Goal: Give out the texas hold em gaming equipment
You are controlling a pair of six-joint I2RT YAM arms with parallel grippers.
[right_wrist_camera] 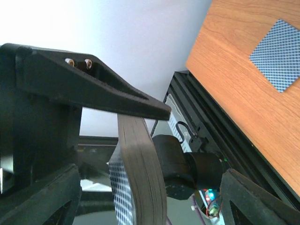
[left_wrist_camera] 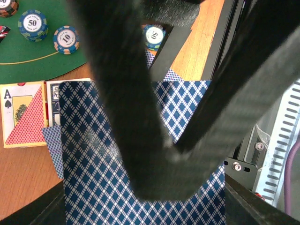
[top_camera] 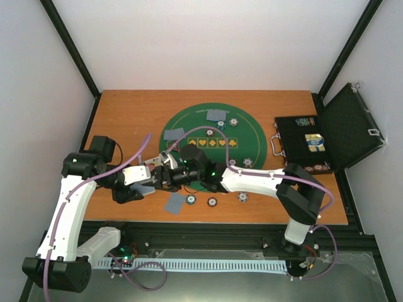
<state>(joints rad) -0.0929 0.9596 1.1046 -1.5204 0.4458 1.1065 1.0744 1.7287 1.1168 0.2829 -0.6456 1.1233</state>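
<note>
The white left arm (top_camera: 66,214) stood up from its base at the near left corner, bent at the black elbow and reached to the right, low over the brown wooden table (top_camera: 126,107). The left gripper (top_camera: 139,188) was closed on the thick deck of playing cards with blue diamond-patterned backs (left_wrist_camera: 93,178). The deck filled the space between its two fingers and was held just beside the near left edge of the round green felt mat (top_camera: 249,135). The white right arm (top_camera: 252,179) started at the near right, folded at its elbow and stretched to the left, so that the two grippers were almost tip to tip. The right gripper (top_camera: 171,175) had its fingers wide apart, and the edge of the deck stood between them and touched neither. In the left wrist view a broad black blurred shape (left_wrist_camera: 136,117) covered the middle of the deck. In the right wrist view a black wedge-shaped part with two pale screws (right_wrist_camera: 77,62) lay over the top end of the deck. I could not tell to which arm these belonged. From above, the deck was hard to make out among the black fingers. Further right, one blue-backed card (right_wrist_camera: 279,54) lay flat on the wood, with its corner cut off by the picture edge.
</note>
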